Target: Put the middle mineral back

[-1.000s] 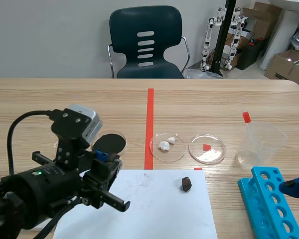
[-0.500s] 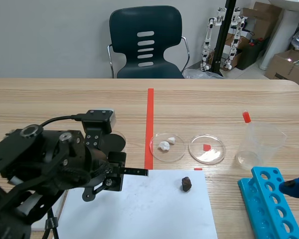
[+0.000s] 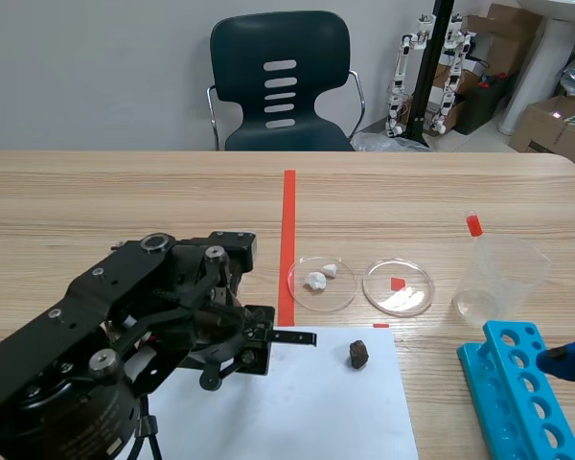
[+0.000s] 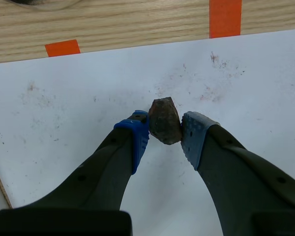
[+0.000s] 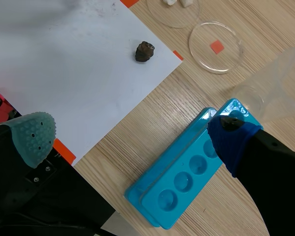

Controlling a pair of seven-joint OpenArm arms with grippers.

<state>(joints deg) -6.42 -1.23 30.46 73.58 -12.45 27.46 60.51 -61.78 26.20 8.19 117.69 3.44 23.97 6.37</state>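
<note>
Only the right claw is spread: the left gripper [image 4: 164, 135] has its blue pads nearly shut, clamping a dark brown lumpy mineral [image 4: 164, 121]; the right gripper [image 5: 132, 138] gapes well apart from that mineral.

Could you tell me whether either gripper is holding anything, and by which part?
Something is held. The left gripper is nearly shut, its pads clamping a dark brown lumpy mineral over the white paper sheet; the right gripper is open.

Blue rack [image 3: 506, 376] partly beyond the edge
</note>
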